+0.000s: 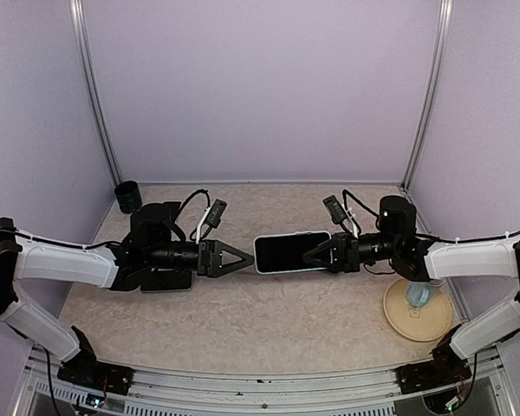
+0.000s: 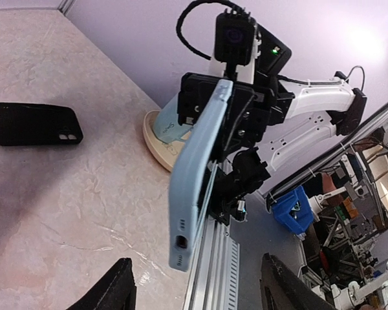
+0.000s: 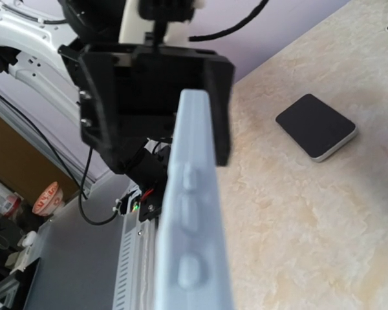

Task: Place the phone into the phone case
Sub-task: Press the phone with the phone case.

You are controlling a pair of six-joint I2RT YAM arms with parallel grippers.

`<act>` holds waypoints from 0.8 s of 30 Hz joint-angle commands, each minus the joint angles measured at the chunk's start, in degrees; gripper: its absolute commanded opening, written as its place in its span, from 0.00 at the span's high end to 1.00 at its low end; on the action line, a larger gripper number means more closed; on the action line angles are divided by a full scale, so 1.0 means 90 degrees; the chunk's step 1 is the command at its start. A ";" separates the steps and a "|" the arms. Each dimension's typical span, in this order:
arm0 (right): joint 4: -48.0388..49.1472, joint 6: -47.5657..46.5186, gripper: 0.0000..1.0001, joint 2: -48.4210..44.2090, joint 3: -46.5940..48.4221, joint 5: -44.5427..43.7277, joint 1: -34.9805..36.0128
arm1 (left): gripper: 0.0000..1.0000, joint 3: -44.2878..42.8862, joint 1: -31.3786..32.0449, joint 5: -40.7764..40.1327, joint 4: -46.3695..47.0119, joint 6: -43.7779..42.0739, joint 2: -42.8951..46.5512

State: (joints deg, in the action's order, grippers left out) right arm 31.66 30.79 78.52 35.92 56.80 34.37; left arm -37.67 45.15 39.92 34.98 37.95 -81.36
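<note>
A light blue phone case hangs level above the middle of the table, and the phone's dark screen fills its rim. My right gripper is shut on its right end. My left gripper is open just off its left end and does not touch it. In the left wrist view the case stands edge-on, port end nearest. That gripper's fingers are spread wide on either side, below the port end. The right wrist view shows the case's button side close up, and it hides my own fingers.
A dark square pad with a pale rim lies under the left arm and also shows in the right wrist view. A black cup stands at the back left. A beige plate sits front right. A flat black phone-shaped item lies on the table.
</note>
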 commanded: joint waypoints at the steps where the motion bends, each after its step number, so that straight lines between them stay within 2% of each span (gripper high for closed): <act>1: 0.0533 0.0057 1.00 -0.0025 0.0026 0.0172 0.0025 | 0.36 -0.0306 -0.0008 -0.0351 -0.0299 -0.0137 -0.0284; 11: 0.0262 -0.0086 1.00 0.0138 0.0192 -0.0053 0.0107 | 0.45 -0.0622 0.0192 -0.0178 -0.0408 -0.0176 -0.0624; 24: -0.0096 -0.0282 1.00 0.0003 0.0344 -0.0227 0.0126 | 0.89 -0.0650 0.0267 0.0040 -0.0224 -0.0002 -0.0909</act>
State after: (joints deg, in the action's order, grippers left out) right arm 29.61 29.69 79.96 36.71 55.20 35.09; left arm -41.87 47.13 38.81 31.40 37.78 -88.84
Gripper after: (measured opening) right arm 0.090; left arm 0.168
